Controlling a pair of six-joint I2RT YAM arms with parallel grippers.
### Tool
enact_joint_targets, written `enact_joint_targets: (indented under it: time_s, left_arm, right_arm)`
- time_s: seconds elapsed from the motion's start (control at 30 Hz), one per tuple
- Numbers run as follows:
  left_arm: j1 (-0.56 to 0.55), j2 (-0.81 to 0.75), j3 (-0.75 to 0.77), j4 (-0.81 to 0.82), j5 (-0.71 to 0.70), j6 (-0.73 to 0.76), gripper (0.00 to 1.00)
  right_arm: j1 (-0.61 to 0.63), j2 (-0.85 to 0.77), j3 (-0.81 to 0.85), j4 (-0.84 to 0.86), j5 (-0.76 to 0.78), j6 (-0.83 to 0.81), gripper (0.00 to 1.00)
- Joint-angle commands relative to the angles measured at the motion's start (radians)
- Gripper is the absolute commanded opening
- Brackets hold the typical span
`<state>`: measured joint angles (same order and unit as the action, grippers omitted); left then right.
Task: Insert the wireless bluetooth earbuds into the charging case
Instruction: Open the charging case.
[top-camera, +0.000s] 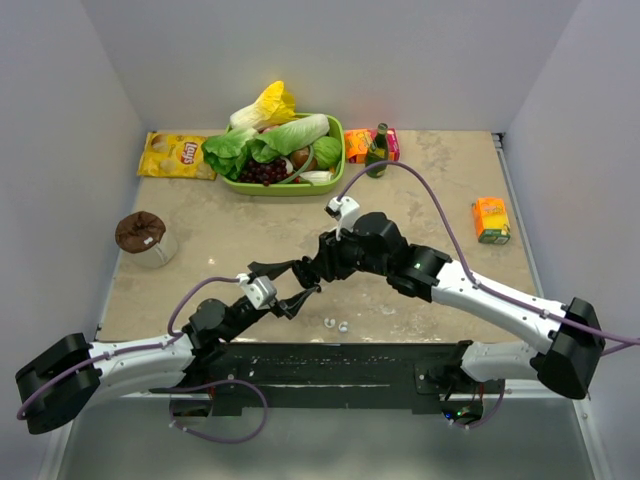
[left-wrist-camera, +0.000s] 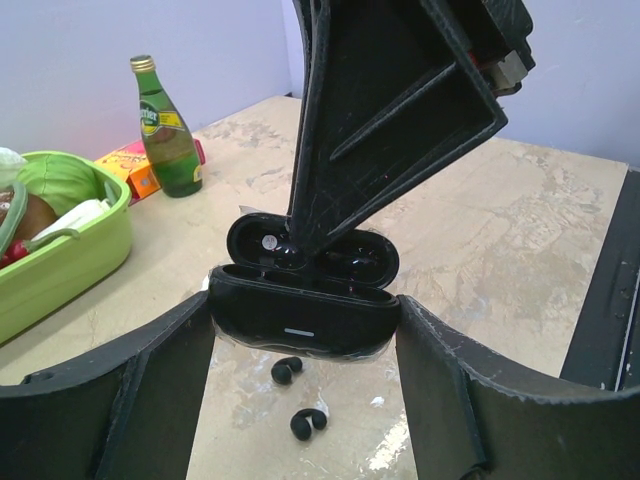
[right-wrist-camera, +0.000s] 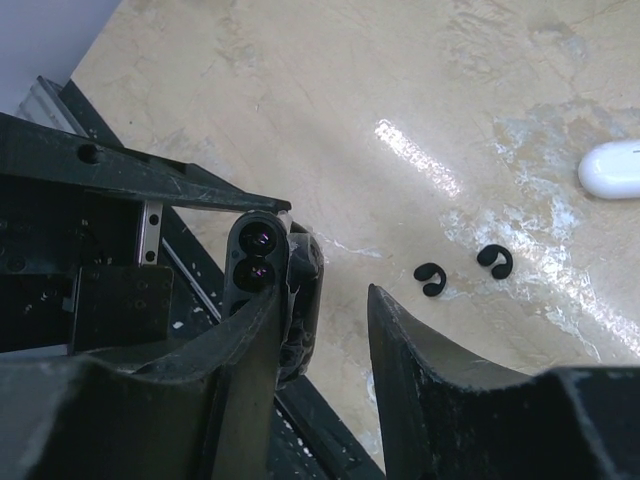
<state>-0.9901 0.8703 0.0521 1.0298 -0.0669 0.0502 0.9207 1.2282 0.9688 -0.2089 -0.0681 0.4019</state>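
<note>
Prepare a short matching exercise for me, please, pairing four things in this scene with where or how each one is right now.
Things:
1. black charging case
2. black earbuds
3. green bottle
4. orange carton

Places or states:
A. standing upright at the far side of the table
B. lying loose on the table, outside any case
C. lid open, gripped between the left jaws
D. alone near the right edge of the table

Right pairs: 1-C, 2-B, 3-A, 4-D.
</note>
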Motion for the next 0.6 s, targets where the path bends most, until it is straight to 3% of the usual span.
enact_joint_targets:
  time_s: [0.0, 0.27, 0.37, 0.43, 0.57]
  left_arm:
    - [-0.007, -0.005, -0.008, 0.079, -0.010, 0.027, 0.00]
    - [-0.007, -0.004, -0.009, 0.082, -0.014, 0.022, 0.00]
    - [-0.007, 0.001, -0.011, 0.082, -0.022, 0.013, 0.00]
    - [-0.007, 0.004, -0.009, 0.079, -0.027, 0.005, 0.00]
    - [-0.007, 0.022, 0.002, 0.056, -0.053, -0.029, 0.02]
  right_arm:
    - [-0.003, 0.016, -0.004, 0.029, -0.022, -0.009, 0.42]
    - [-0.003, 0.017, -0.008, 0.029, -0.030, -0.011, 0.34]
    - [-0.003, 0.010, -0.007, 0.031, -0.022, -0.018, 0.26]
    - [-0.002, 0.005, -0.001, 0.023, -0.022, -0.029, 0.03]
    - [-0.002, -0.007, 0.010, 0.016, -0.024, -0.058, 0.00]
